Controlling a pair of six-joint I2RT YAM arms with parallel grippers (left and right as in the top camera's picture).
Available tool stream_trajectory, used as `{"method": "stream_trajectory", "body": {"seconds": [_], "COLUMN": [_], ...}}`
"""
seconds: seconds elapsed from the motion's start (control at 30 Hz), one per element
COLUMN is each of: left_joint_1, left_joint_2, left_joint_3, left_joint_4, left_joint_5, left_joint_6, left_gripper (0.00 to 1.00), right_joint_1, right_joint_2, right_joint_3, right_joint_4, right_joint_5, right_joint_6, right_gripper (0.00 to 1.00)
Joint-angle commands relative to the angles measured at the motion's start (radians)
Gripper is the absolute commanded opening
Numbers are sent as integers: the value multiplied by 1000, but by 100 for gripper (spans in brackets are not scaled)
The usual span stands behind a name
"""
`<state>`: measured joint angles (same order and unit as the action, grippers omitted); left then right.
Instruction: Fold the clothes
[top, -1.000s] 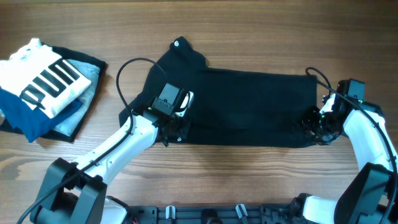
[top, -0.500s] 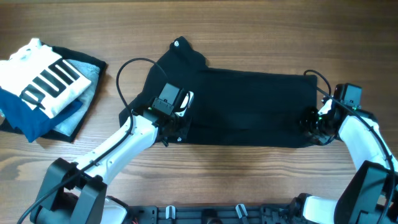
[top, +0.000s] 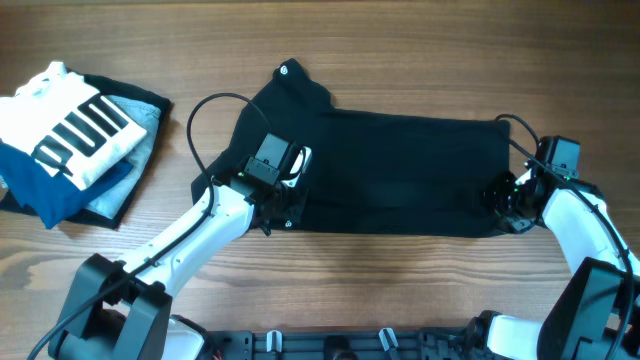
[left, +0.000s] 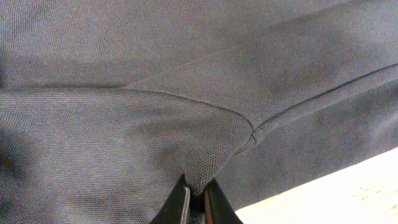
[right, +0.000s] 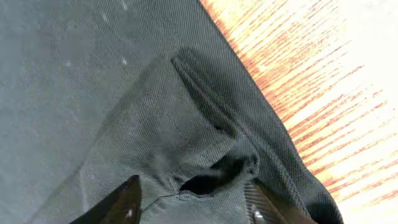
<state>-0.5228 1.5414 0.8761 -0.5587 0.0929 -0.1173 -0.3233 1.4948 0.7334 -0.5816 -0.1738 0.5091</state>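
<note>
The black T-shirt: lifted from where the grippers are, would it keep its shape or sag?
Probably floppy: the black T-shirt puckers to a peak where the left gripper pinches it. Likely to bunch rather than slide if pushed: a fold humps between the open jaws of the right gripper.

T-shirt (top: 400, 175) lies flat mid-tabletop (top: 400, 40), long axis running left to right, nearer the right edge than the left. One tip of it at the left end reaches toward the far edge.

Folded pile (top: 75, 135) sits by the left edge, toward the far-left corner, well apart from the T-shirt.

Left gripper (top: 285, 205) is on the T-shirt's near-left corner, a fold of cloth between its fingers. Right gripper (top: 500, 200) is on the near-right corner, close to the right edge, astride bunched cloth.
</note>
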Motion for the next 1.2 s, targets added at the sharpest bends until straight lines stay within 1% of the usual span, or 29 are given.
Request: {"method": "stream_trajectory", "body": {"seconds": [0.0, 0.07, 0.17, 0.23, 0.27, 0.37, 0.43, 0.57, 0.73, 0.93, 1.03, 1.17], "left_joint_1": [-2, -2, -2, -2, -2, -2, 10, 52, 69, 70, 69, 69], "left_joint_2": [-9, -9, -9, -9, -9, -13, -31, -76, -128, -208, -254, -312], "left_joint_3": [9, 9, 9, 9, 9, 9, 22, 87, 104, 104, 104, 104], "left_joint_4": [0, 0, 0, 0, 0, 0, -8, -79, -201, -317, -342, -333], "left_joint_5": [-16, -16, -16, -16, -16, -17, -47, -54, -54, -54, -54, -53], "left_joint_6": [-2, -2, -2, -2, -2, -2, -2, -2, -2, -2, -2, -2], "left_gripper": [5, 6, 5, 6, 6, 4, 4, 4, 4, 4, 4, 4], "right_joint_1": [5, 5, 5, 5, 5, 5, 5, 5, -15, -36, -36, -36], "right_joint_2": [36, 64, 79, 79, 79, 78, 78, 55, -33, -185, -246, -317], "right_joint_3": [-6, -6, -6, -6, -6, 5, 53, 190, 340, 359, 359, 359], "right_joint_4": [18, 27, 39, 43, 43, 37, -21, -183, -427, -665, -742, -777], "right_joint_5": [24, 24, 24, 16, 16, -15, -27, -25, -18, 34, 73, 82], "right_joint_6": [18, 18, 18, 18, 18, 14, 12, -40, -111, -170, -169, -162], "right_gripper": [48, 40, 24, 9, 4, 4, 4, 4, 4, 4, 4, 4]}}
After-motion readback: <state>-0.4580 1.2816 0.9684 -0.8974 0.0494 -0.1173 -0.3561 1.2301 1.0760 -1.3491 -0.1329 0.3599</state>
